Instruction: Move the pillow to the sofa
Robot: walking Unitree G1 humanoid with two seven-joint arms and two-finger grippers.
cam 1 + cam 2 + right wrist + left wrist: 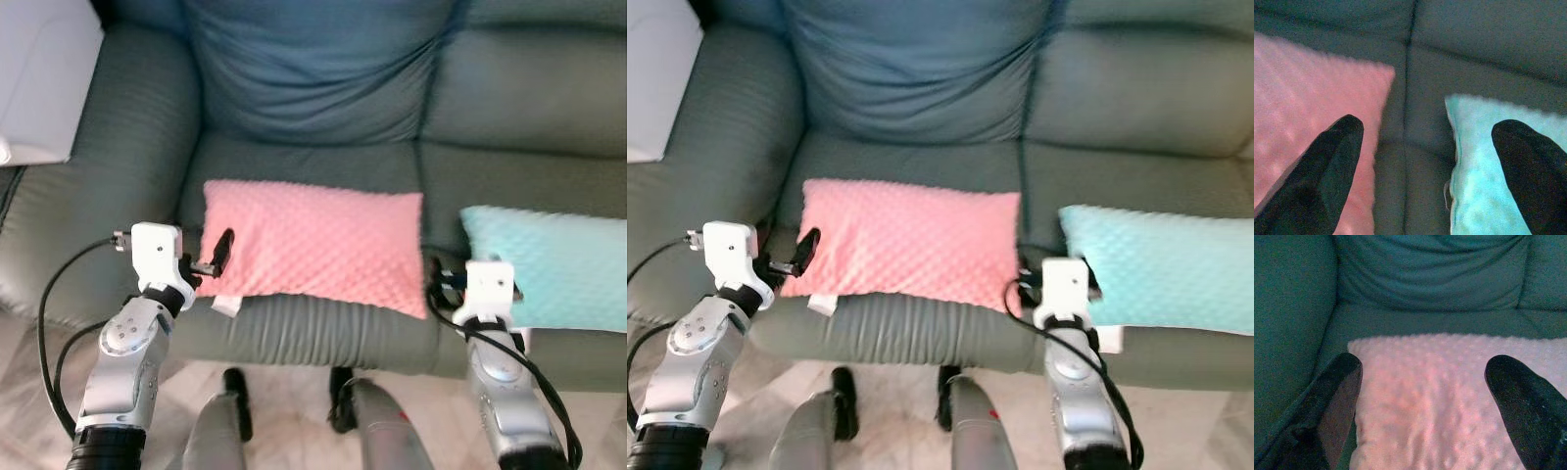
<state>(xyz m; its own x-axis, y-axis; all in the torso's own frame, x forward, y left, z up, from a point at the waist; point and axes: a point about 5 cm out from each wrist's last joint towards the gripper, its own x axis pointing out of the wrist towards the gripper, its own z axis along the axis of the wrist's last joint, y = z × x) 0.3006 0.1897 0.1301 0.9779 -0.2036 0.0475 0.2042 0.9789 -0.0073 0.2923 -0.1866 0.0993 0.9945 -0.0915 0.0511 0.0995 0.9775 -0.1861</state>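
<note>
The pink pillow lies flat on the seat of the grey-green sofa, its front edge close to the front of the cushion. A turquoise pillow lies on the next seat, to the robot's right, with a strip of bare seat between the two.

The left pincer is at the left end of the pink pillow, its fingers apart and holding nothing; in the left wrist view one finger is beside the pillow's edge and the other is over the fabric. The right pincer hangs above the gap between the two pillows, fingers also wide apart and empty.

The pillow seems to be placed already, so the step is probably the release and retreat. To do it well, both arms should go straight back toward the robot with the fingers kept open, so that no fingertip catches the soft cover or the white tag and drags the pillow off the seat.
</note>
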